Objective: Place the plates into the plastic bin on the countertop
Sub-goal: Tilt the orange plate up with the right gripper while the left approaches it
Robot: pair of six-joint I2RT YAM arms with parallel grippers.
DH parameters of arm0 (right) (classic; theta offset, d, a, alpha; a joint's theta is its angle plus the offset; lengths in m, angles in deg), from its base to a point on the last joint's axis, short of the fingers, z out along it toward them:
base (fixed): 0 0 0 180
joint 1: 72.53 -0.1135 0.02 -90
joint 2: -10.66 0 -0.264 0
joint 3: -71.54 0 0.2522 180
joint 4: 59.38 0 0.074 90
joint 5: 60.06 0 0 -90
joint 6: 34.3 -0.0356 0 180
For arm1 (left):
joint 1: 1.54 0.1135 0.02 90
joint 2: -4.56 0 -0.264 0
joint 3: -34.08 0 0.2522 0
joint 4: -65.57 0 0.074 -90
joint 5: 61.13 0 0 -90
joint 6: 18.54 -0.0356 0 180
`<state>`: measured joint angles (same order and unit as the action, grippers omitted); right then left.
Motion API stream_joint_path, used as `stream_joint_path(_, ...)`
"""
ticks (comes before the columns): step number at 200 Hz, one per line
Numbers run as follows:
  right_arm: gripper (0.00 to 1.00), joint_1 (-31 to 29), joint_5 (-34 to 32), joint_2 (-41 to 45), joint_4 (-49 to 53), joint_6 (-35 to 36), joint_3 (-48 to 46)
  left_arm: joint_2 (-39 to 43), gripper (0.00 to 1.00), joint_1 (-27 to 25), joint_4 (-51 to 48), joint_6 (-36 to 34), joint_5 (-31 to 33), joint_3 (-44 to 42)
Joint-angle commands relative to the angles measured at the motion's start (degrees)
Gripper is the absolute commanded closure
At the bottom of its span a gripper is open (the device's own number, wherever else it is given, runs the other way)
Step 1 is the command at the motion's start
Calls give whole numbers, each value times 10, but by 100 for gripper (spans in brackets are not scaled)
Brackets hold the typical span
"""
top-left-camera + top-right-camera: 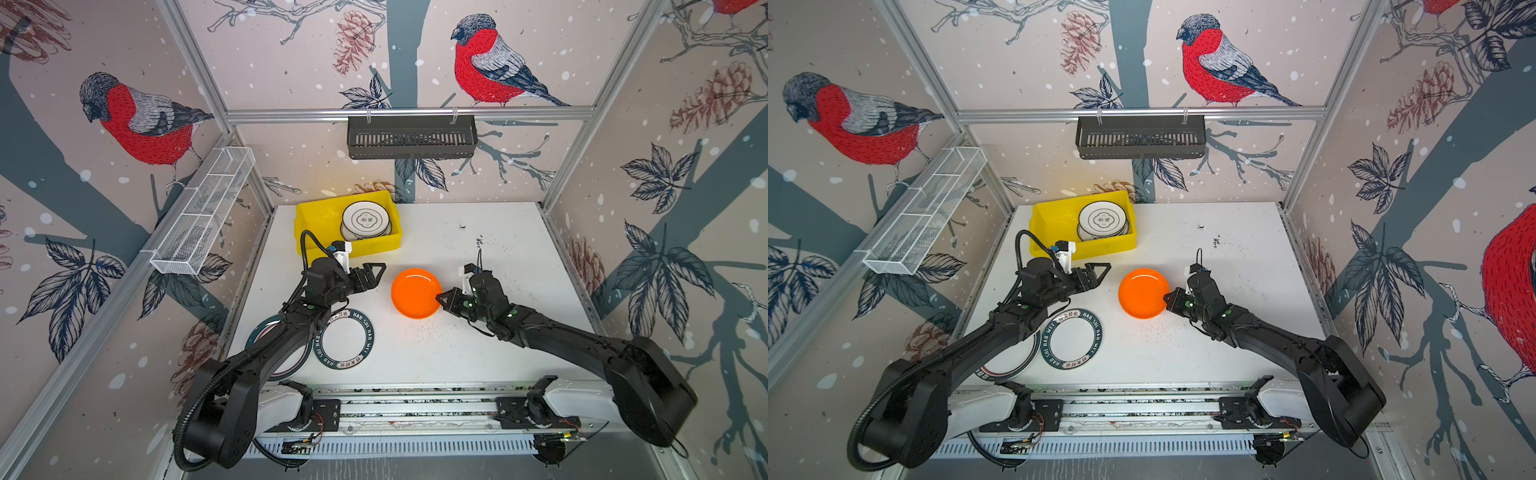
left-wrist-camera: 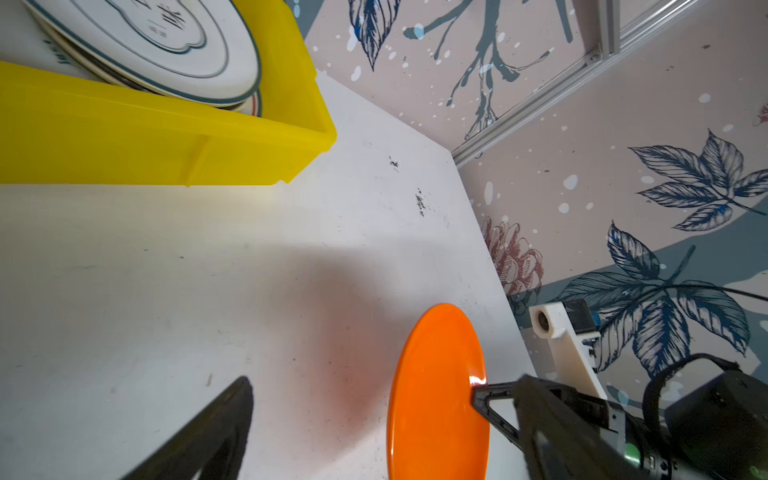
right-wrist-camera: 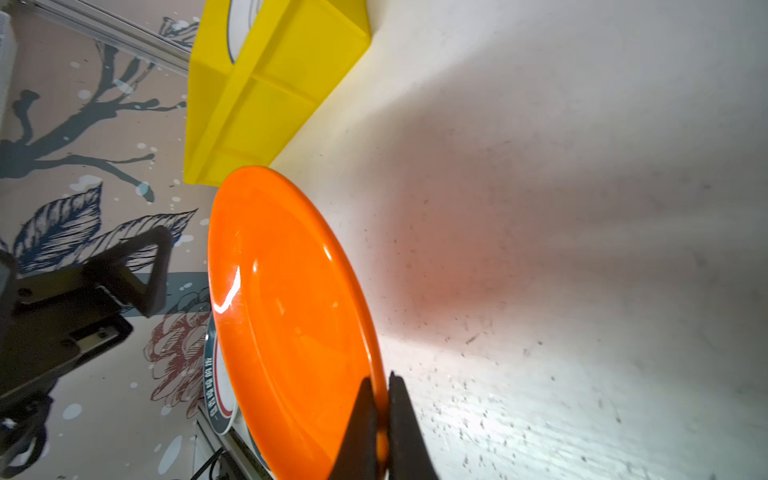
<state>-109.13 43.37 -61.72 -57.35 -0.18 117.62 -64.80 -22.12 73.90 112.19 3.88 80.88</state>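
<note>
My right gripper [image 1: 439,298] [image 1: 1167,298] [image 3: 380,399] is shut on the rim of a plain orange plate [image 1: 415,293] [image 1: 1142,293] [image 2: 436,395] [image 3: 282,311]. The plate is held tilted over the middle of the white countertop [image 1: 478,353]. My left gripper [image 1: 376,272] [image 1: 1102,270] [image 2: 382,386] stands open and holds nothing, just left of the plate's far edge. The yellow plastic bin [image 1: 316,216] [image 1: 1050,216] [image 2: 124,137] [image 3: 257,83] at the back left holds a stack of white plates [image 1: 366,220] [image 1: 1102,219] [image 2: 166,37]. A green-lettered-rim plate [image 1: 348,338] [image 1: 1073,338] lies at the front left.
A second rimmed plate [image 1: 266,332] [image 1: 1009,365] lies partly hidden under my left arm. A black slotted basket [image 1: 411,137] hangs on the back rail. A white wire-mesh basket [image 1: 203,212] hangs on the left wall. Dark specks are scattered over the countertop's right side.
</note>
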Motion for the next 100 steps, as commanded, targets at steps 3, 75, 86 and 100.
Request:
stream_joint_path(3, 97, 6, 17, 17, -43, 5, 16, -19, 9, -29, 86, 48, -6, 5)
stream_joint_path(75, 98, 26, 18, 61, -24, 17, 32, -75, 37, -67, 190, 114, -47, 15)
stream_joint_path(86, 97, 31, 21, 63, -24, 17, 33, -78, 39, -69, 190, 115, -45, 17)
stream_joint_path(100, 97, 35, 25, 64, -26, 17, 35, -81, 44, -71, 195, 118, -41, 17)
